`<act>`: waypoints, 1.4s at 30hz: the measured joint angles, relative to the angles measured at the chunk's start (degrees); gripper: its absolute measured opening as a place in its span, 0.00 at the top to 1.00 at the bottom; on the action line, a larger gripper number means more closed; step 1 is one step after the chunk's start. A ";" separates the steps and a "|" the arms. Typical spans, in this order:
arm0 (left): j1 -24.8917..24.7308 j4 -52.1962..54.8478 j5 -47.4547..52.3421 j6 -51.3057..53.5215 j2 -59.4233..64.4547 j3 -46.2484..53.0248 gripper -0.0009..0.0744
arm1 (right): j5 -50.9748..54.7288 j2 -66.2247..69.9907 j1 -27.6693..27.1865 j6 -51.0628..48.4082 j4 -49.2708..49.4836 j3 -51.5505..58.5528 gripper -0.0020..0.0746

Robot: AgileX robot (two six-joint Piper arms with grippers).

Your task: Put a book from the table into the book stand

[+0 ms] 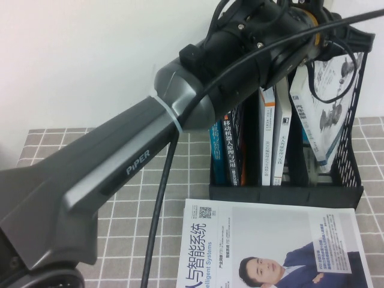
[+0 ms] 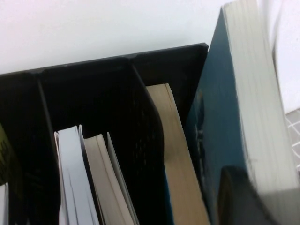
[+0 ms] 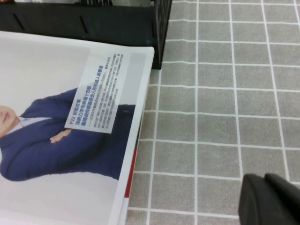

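Observation:
The book (image 1: 327, 114), white-covered with a grey suspension drawing, stands tilted in the right compartment of the black book stand (image 1: 282, 193). My left arm reaches over the stand from the left, and its wrist (image 1: 258, 42) hides the gripper in the high view. In the left wrist view my left gripper (image 2: 255, 201) is shut on the book (image 2: 248, 93), with one dark finger (image 2: 234, 197) against its blue cover. The stand's dividers (image 2: 140, 122) lie below. My right gripper (image 3: 269, 199) is shut and empty, low over the table (image 3: 225, 93).
A white book showing a suited man (image 1: 270, 246) lies flat in front of the stand and also shows in the right wrist view (image 3: 65, 117). Several upright books (image 1: 273, 132) fill the left and middle compartments. A cable (image 1: 159, 204) hangs from the left arm.

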 joint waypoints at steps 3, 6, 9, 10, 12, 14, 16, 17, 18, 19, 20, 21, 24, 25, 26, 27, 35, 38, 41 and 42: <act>0.00 -0.16 0.14 0.75 0.14 -0.03 0.65 | 0.00 0.00 0.00 0.00 0.00 0.11 0.98; 0.00 0.76 0.38 1.14 -0.01 -0.12 0.49 | 0.00 0.00 0.00 0.00 0.00 0.11 0.98; 0.00 1.18 0.61 1.23 -1.18 -0.12 0.45 | 0.00 0.00 0.00 0.00 0.00 0.11 0.98; 0.00 1.40 0.61 1.23 -1.76 -0.12 0.45 | 0.00 0.00 0.00 0.00 0.00 0.11 0.98; 0.00 2.06 0.61 1.33 -3.24 -0.12 0.48 | 0.00 0.00 0.00 0.00 0.00 0.11 0.98; 0.00 2.70 0.89 1.64 -4.89 -0.12 0.54 | 0.00 0.00 0.00 0.00 0.11 0.11 0.98; 0.00 2.83 2.42 2.21 -6.50 -0.12 0.61 | -0.77 0.00 0.00 -0.50 1.00 0.23 0.98; 0.00 2.83 3.72 2.88 -7.17 -0.12 0.64 | -1.36 0.00 0.00 -1.64 2.12 0.23 0.98; 0.00 2.83 5.37 4.03 -7.95 -0.12 0.69 | -1.95 0.23 0.00 -3.70 3.97 0.31 0.98; 0.00 2.65 7.43 5.67 -8.73 -0.12 0.75 | -2.53 0.52 0.00 -5.97 6.61 0.31 0.98; 0.00 2.41 9.38 7.64 -9.40 -0.12 0.81 | -3.36 1.17 0.00 -9.49 9.94 0.31 0.98; 0.00 2.30 11.94 9.57 -10.15 -0.12 0.87 | -4.06 2.21 0.00 -13.59 13.71 0.31 0.98; 0.22 2.30 19.05 13.33 -12.09 -0.15 0.96 | -5.72 6.94 0.00 -27.09 25.13 0.31 0.98; 0.46 2.30 21.09 14.28 -12.61 -0.15 0.97 | -6.40 9.19 0.00 -30.44 28.33 0.31 0.98; 0.75 2.28 22.42 15.08 -13.02 -0.15 0.97 | -7.45 11.58 0.00 -34.46 32.34 0.31 0.98; 1.12 1.91 23.46 15.67 -13.62 -0.02 0.98 | -8.72 14.12 0.00 -38.40 36.31 0.31 0.98; 4.87 -1.03 21.41 16.66 -24.28 11.94 0.99 | -16.72 33.48 0.00 -70.72 69.85 0.31 0.98; 5.89 -1.18 17.49 14.94 -30.23 21.63 0.99 | -17.92 41.44 0.00 -84.45 84.71 0.31 0.98; 6.11 -1.00 13.31 12.42 -35.74 32.50 0.99 | -18.17 48.12 0.00 -97.42 97.35 -0.90 0.98; 6.11 -0.66 11.95 11.45 -37.53 35.69 0.99 | -17.88 50.38 0.00 -100.31 99.16 -1.63 0.98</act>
